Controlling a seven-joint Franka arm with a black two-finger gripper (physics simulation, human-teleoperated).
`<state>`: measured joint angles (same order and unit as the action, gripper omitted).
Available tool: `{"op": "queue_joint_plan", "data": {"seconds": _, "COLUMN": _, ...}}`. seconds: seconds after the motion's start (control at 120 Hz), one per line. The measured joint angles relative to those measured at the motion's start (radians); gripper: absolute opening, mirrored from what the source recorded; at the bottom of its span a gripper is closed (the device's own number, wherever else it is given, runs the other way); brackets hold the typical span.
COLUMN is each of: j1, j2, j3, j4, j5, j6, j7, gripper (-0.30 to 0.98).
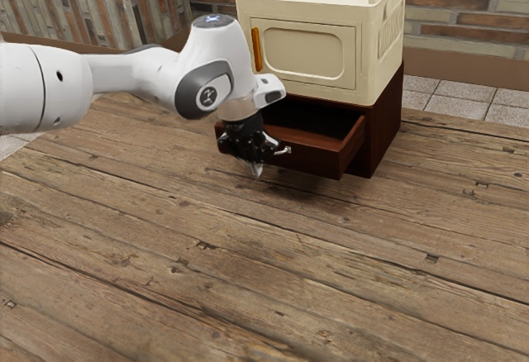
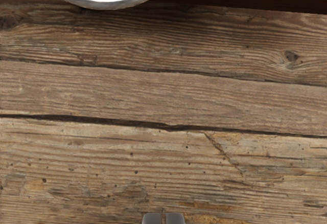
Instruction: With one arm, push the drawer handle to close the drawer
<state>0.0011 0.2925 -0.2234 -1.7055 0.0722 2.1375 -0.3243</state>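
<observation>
Brickwork (image 1: 91, 2) rises at the exterior view's far left, behind the white arm (image 1: 136, 77), which reaches rightward over the plank surface (image 1: 248, 279). The black claw (image 1: 257, 170) hangs from the arm's end, pointing down in front of the open drawer. Its two fingertips are drawn together with only a thin slit between them, and they have hold of nothing.

Just beside the claw, toward the exterior view's right, the silver drawer handle (image 1: 283, 150) curves out from the drawer front. In the wrist view, planks show between this bright curve and the tips of the claw (image 2: 164, 219); the handle is not gripped.

The dark red-brown drawer (image 1: 314, 162) juts well out of the matching wooden cabinet (image 1: 385, 122), so its hollow inside is visible. On top of that cabinet sits a cream box (image 1: 388, 56) with raised rails along two sides and an upright orange handle (image 1: 257, 49) at the exterior view's left of its panelled front. Farther right, pale floor tiles (image 1: 467, 91) lie below more brickwork.
</observation>
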Motion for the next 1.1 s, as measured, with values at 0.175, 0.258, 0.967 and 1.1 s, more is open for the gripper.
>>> {"op": "queue_joint_plan", "data": {"seconds": 0.175, "j1": -0.002, "j2": 0.078, "j3": 0.0, "j4": 0.102, "j5": 0.053, "j6": -0.038, "j7": -0.02, "gripper": -0.1}}
{"op": "queue_joint_plan", "data": {"seconds": 0.258, "j1": -0.003, "j2": 0.124, "j3": 0.0, "j4": 0.157, "j5": 0.076, "j6": -0.066, "j7": -0.026, "gripper": -0.1}}
{"op": "queue_joint_plan", "data": {"seconds": 0.967, "j1": -0.031, "j2": 0.338, "j3": 0.054, "j4": 0.455, "j5": 0.112, "j6": -0.208, "j7": -0.002, "gripper": -0.1}}
{"op": "queue_joint_plan", "data": {"seconds": 1.1, "j1": -0.038, "j2": 0.365, "j3": 0.082, "j4": 0.493, "j5": 0.112, "j6": -0.204, "j7": 0.004, "gripper": -0.1}}
